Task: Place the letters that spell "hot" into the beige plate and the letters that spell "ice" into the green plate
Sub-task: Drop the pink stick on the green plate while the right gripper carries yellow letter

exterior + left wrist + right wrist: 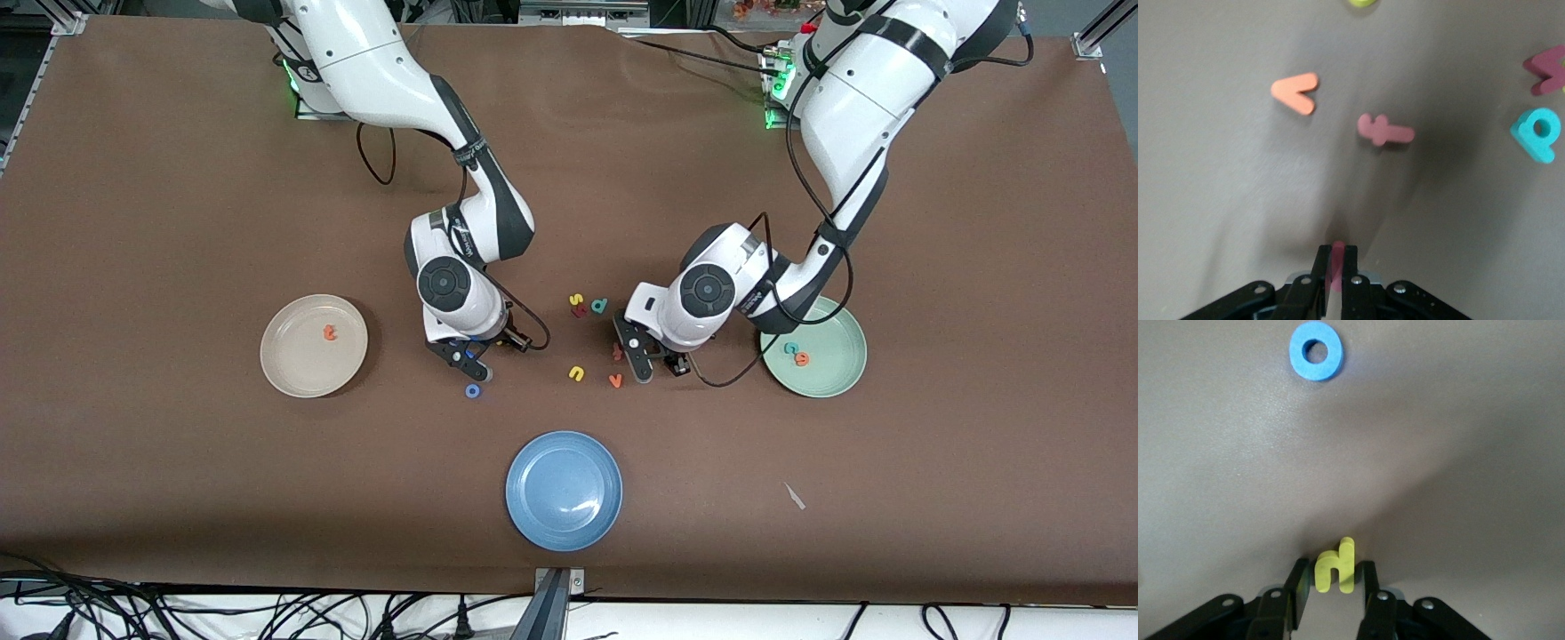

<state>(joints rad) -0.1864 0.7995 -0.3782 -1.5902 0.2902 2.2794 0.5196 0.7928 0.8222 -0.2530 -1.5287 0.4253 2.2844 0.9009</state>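
Between the two plates, at desk centre, both my arms were down on the scattered letters. My left gripper [1335,267] had its jaws pinched tight on the dark red "i" [1337,261]; next it needed lifting toward the green plate [845,369] at three o'clock, which held the "c" [789,348] and "e" [802,359]. My right gripper [1335,583] bracketed the yellow "h" [1336,572], jaws narrowed but gapped. The beige plate [289,369] held the "t" [330,333]; the "o" [473,390] lay loose.
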